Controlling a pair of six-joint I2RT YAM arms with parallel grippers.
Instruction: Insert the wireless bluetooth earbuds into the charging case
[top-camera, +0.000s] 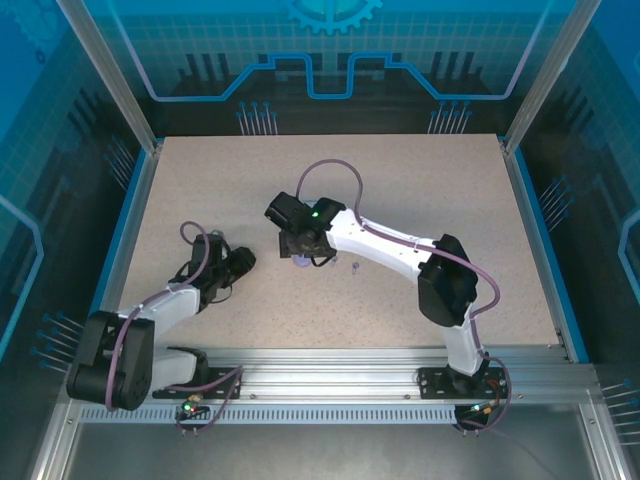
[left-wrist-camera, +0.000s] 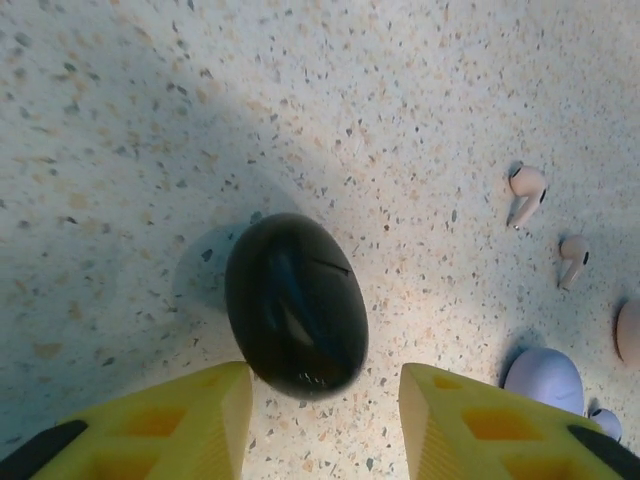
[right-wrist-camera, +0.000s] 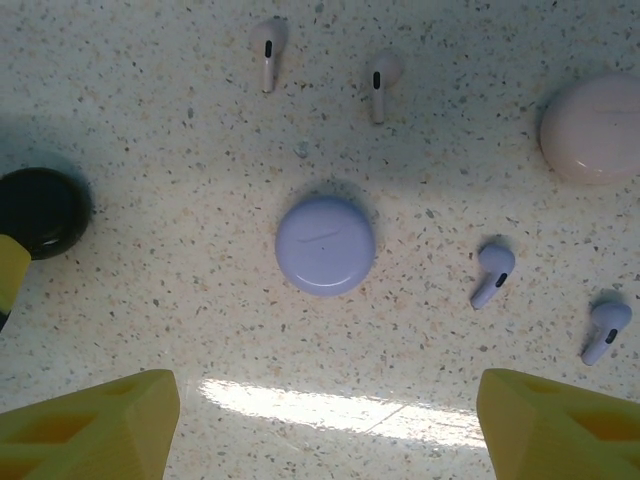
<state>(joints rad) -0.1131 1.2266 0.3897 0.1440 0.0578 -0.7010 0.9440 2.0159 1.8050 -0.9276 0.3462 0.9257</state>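
Jaws of my left gripper (left-wrist-camera: 325, 385) stand apart, black case (left-wrist-camera: 295, 305) lying loose at their tips. My right gripper (right-wrist-camera: 325, 400) hangs spread wide, holding nothing; purple case (right-wrist-camera: 325, 245) at 12. Purple earbuds (right-wrist-camera: 492, 272) lie at 3 of that case, pink earbuds (right-wrist-camera: 267, 45) at 12, pink case (right-wrist-camera: 595, 125) at 2.

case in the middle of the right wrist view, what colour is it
The case is pale purple, clearest in the right wrist view.

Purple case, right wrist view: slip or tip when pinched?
Likely slippery: the purple case is a smooth, rounded dome, so it may squirt from a pinch. Low and wide, it would probably slide on the table rather than tip.
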